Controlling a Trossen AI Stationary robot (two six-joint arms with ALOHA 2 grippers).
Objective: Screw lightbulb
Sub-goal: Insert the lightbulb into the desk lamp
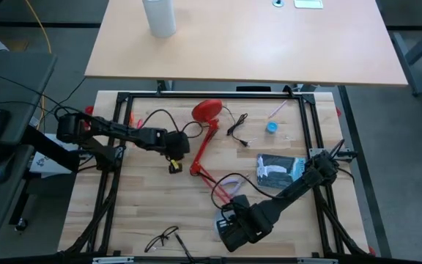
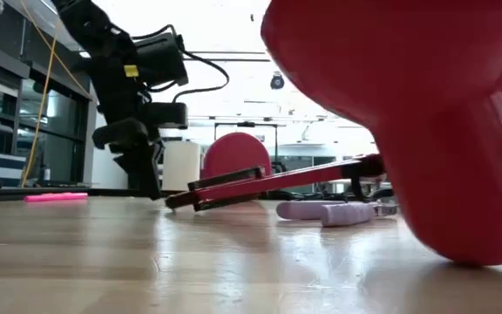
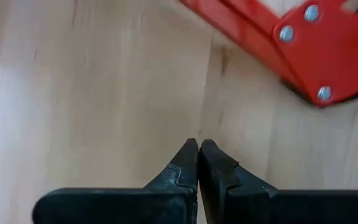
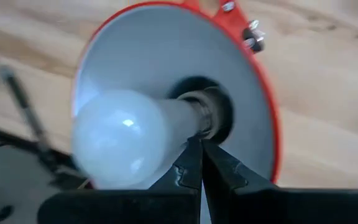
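Right gripper [image 4: 200, 144], fingers pressed together and empty, sits just above the lightbulb [image 4: 120, 140] seated in the red lamp shade [image 4: 253, 112]; left gripper [image 3: 199, 148] likewise closed.

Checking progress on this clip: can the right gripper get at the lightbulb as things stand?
Probably yes: the shut right gripper sits right beside the lightbulb, nothing between, though the lamp shade surrounds its base.

White frosted lightbulb [image 4: 126, 140] in a red lamp shade [image 4: 241, 74] — white-lined, seemingly — over pale wood table [image 4: 328, 93].
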